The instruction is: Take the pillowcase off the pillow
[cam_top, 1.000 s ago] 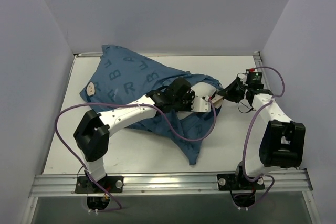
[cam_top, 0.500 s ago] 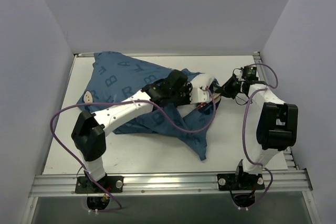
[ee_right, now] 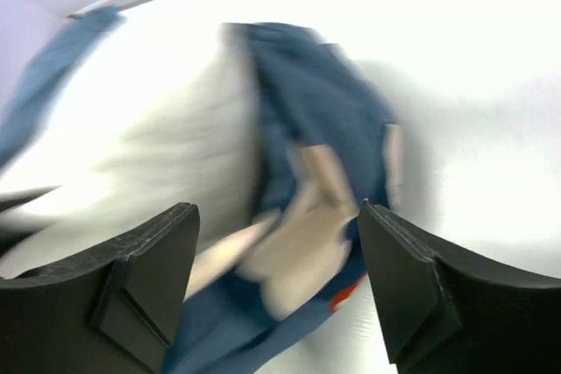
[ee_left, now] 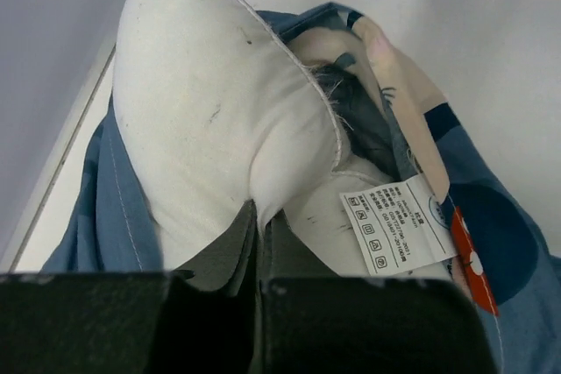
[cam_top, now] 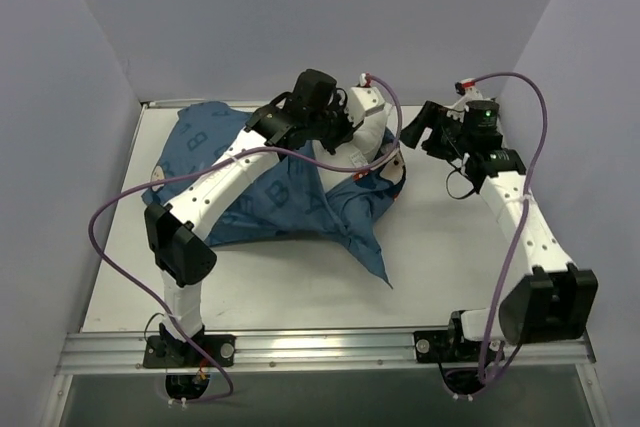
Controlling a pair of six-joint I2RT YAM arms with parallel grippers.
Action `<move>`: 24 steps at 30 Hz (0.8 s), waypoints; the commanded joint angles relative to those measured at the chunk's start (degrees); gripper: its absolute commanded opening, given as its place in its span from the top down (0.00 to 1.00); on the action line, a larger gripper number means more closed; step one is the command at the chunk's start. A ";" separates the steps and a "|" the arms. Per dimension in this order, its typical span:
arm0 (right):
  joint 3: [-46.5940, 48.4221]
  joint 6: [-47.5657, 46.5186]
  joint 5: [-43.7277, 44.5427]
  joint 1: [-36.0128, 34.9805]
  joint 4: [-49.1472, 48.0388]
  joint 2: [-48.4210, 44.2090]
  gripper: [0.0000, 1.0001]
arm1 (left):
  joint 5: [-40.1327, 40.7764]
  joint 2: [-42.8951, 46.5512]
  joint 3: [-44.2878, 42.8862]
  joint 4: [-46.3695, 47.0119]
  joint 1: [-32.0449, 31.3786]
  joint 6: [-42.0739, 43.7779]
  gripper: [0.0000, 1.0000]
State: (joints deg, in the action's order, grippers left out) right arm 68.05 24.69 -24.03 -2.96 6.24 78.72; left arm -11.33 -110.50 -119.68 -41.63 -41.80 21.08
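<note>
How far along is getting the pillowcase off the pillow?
Done: a corner of the white pillow is out of the pillowcase. In hand: the left gripper pinches that corner; the right gripper is open, off the fabric. Left: the rest of the pillow looks covered.

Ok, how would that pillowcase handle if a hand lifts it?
Probably floppy: the pillowcase lies in loose folds, one limp corner trailing out. Likely to snag rather than slide free, since it bunches around the pillow.

Pale lavender walls (cam_top: 300, 17) surround a white table (cam_top: 435, 267).
</note>
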 commanded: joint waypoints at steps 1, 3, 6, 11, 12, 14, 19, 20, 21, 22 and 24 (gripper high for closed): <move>-0.01 -1.76 3.99 -5.64 5.19 -7.86 0.23 | 2.37 -1.38 -3.98 0.58 0.67 -2.80 0.98; -3.26 2.54 4.43 -10.63 2.39 -10.95 0.23 | 3.33 -2.44 -5.65 0.76 0.67 -2.80 0.98; -5.56 5.97 9.15 -17.57 1.59 -11.66 0.21 | 3.86 -3.49 -7.23 0.67 0.76 -3.15 0.98; -6.35 9.85 14.18 -24.80 -1.67 -8.33 0.21 | 4.04 -4.11 -7.94 1.11 0.76 -4.64 0.98; -6.35 10.29 15.23 -25.51 -1.32 -7.53 0.22 | 4.56 -4.11 -8.03 1.37 0.76 -5.17 0.98; -8.18 11.25 17.09 -26.31 -3.24 -5.95 0.25 | 4.57 -4.29 -8.47 1.46 1.11 -6.22 0.98; -12.24 14.25 17.09 -26.48 -8.79 -4.28 0.52 | 4.47 -4.38 -9.35 1.46 1.81 -6.93 0.98; -12.24 14.42 16.91 -26.48 -8.53 -4.19 0.57 | 5.09 -4.46 -9.43 1.55 1.90 -6.84 0.98; -12.24 14.34 16.91 -26.66 -7.39 -4.10 0.61 | 5.70 -4.55 -9.52 1.72 2.42 -6.76 0.98; -12.42 14.25 17.17 -26.74 -6.60 -4.79 0.66 | 6.23 -4.90 -9.61 1.90 2.86 -6.58 0.98; -13.55 13.98 17.70 -26.75 -3.61 -6.11 0.68 | 8.43 -5.60 -10.57 2.34 5.05 -6.23 0.98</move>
State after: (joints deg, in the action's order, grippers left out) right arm 56.36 38.35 -9.56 -29.52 -0.49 74.13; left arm -6.87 -117.12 -124.88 -44.16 -40.29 15.18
